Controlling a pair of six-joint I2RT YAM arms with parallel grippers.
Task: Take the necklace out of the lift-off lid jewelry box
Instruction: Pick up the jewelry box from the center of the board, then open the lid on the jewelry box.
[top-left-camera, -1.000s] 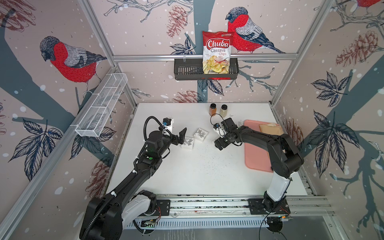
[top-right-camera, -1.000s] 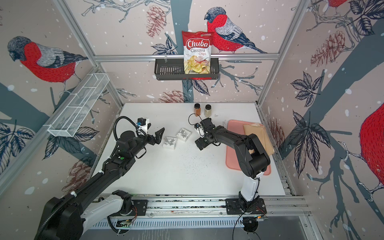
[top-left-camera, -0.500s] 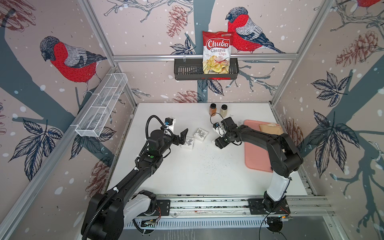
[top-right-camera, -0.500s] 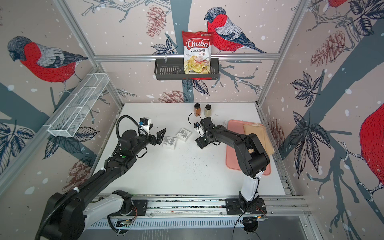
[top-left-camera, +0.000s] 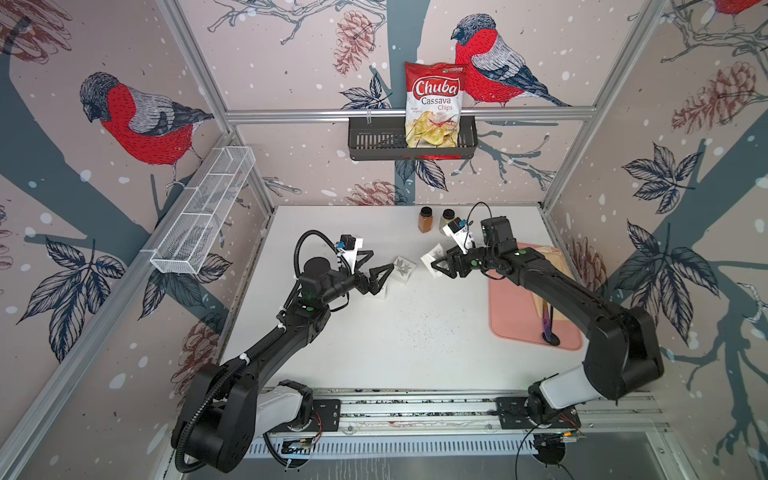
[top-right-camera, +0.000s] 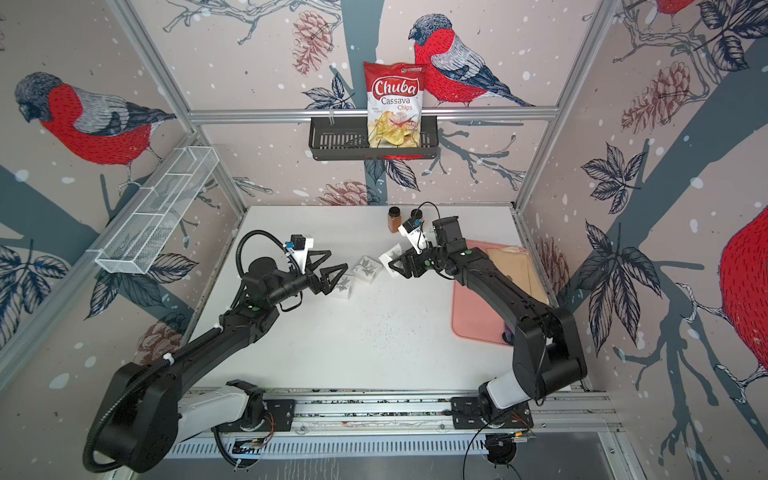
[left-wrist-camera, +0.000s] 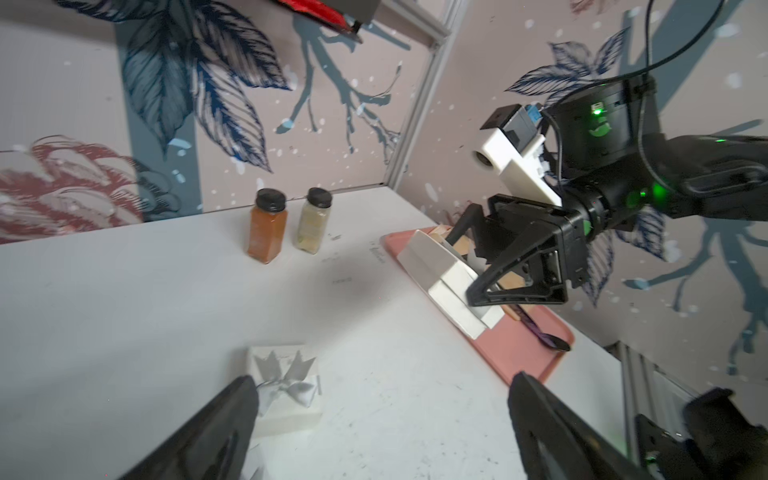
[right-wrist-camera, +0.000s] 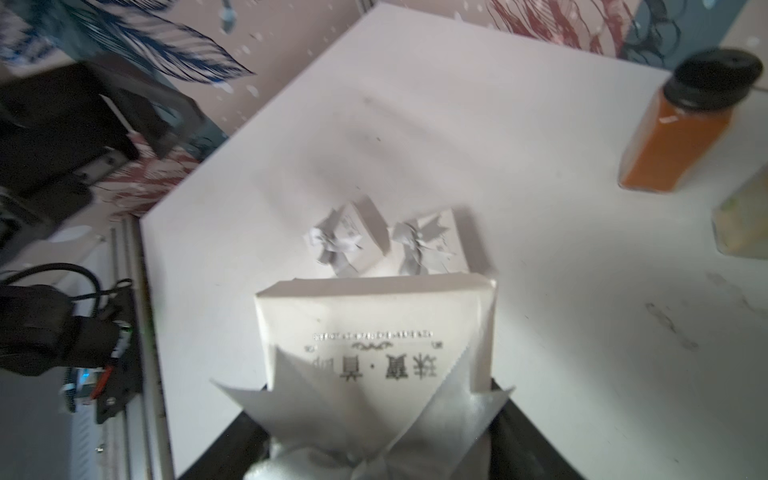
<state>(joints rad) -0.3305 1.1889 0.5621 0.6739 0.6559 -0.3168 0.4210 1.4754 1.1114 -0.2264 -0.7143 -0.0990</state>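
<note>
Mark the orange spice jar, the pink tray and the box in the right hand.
held box (left-wrist-camera: 432, 262), left wrist view, white side face
orange spice jar (top-left-camera: 424, 225), in a top view, glass body
pink tray (top-left-camera: 513, 320), in a top view, bare floor

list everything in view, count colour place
held jewelry box: 1, white, silver bow, raised in the right tool
resting jewelry boxes: 2, white, silver bows, side by side on the table
orange spice jar: 1, orange, table's back
pale spice jar: 1, yellowish, beside it
tray: 1, pink, table's right side
cutting board: 1, tan, tray's far end
utensil: 1, dark purple, tray's near end
black basket: 1, black, back wall
chips bag: 1, red and white, inside it
wire basket: 1, white, left wall
left tool: 1, black, open, by the resting boxes
right tool: 1, black, shut on the held jewelry box
</note>
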